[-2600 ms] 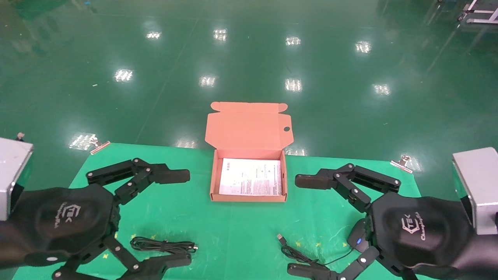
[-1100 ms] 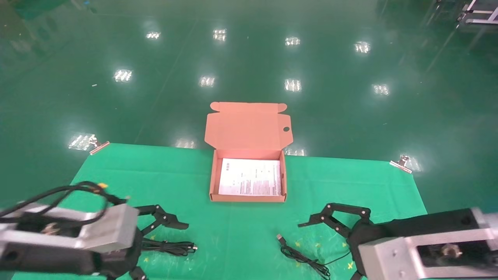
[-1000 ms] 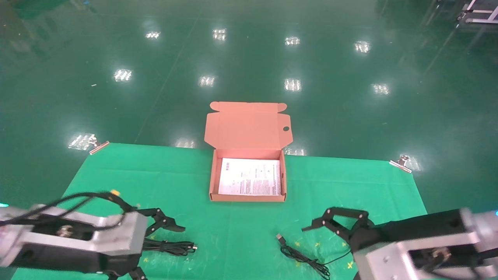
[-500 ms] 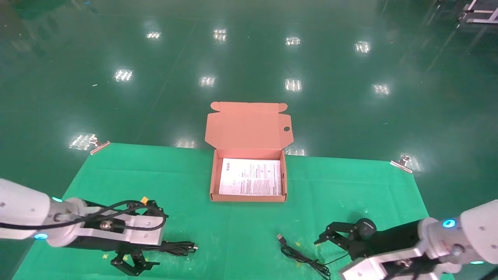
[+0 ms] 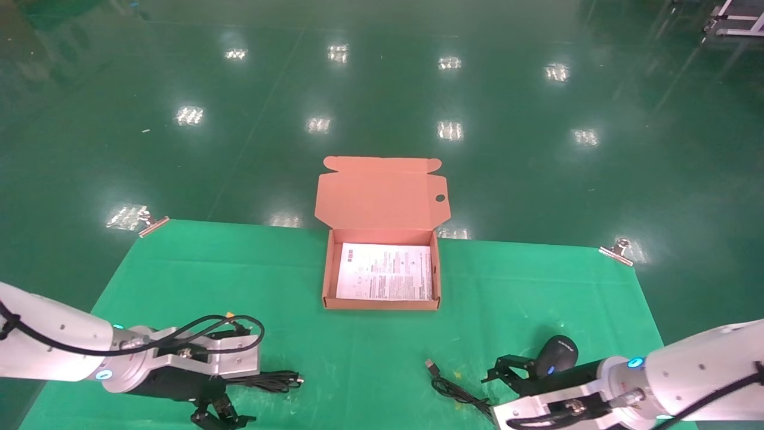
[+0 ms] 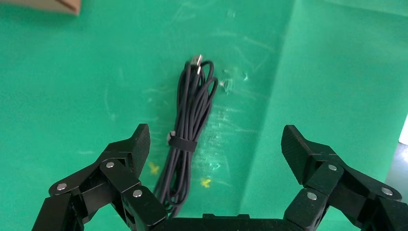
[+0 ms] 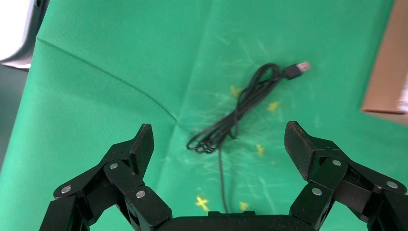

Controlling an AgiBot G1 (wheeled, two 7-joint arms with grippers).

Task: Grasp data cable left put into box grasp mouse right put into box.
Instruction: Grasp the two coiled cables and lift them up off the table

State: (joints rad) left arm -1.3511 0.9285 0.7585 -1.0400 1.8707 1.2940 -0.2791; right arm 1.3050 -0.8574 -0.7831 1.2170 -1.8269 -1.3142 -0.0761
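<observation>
We find the left gripper [image 6: 216, 144] spread wide over the data cable [image 6: 189, 126]; right gripper [image 7: 219, 144] spread beside the mouse [image 5: 556, 356]. Both items lie nearer us than the box [image 5: 381, 305].

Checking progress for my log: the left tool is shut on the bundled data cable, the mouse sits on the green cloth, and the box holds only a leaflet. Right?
Not quite. The left tool is open, its fingers spread either side of the data cable, as the left wrist view shows. The rest holds: the mouse sits on the green cloth, and the box holds only a leaflet.
</observation>
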